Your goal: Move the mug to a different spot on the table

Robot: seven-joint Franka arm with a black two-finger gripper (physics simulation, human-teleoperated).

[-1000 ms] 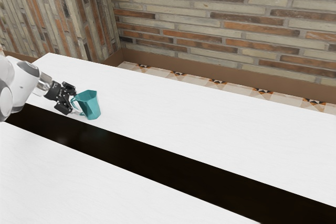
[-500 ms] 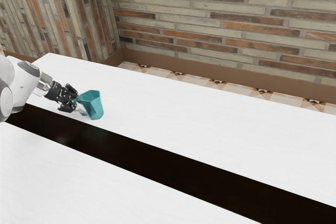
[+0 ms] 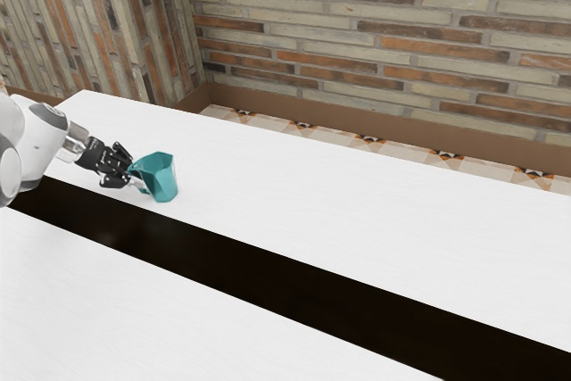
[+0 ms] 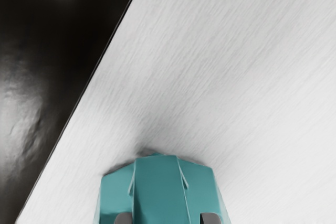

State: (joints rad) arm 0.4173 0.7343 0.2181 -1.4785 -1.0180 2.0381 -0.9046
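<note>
My gripper (image 3: 130,176) is clamped on the mug's (image 3: 161,177) handle. The mug is tilted at its 3 o'clock, near the table (image 3: 357,194) edge by the gap (image 3: 268,283). I can't tell its contents.

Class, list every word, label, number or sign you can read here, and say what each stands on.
None: no text can be read. The mug is plain teal, the gripper shut on it shows no label, and the white table and brick wall carry no writing or signs.
</note>
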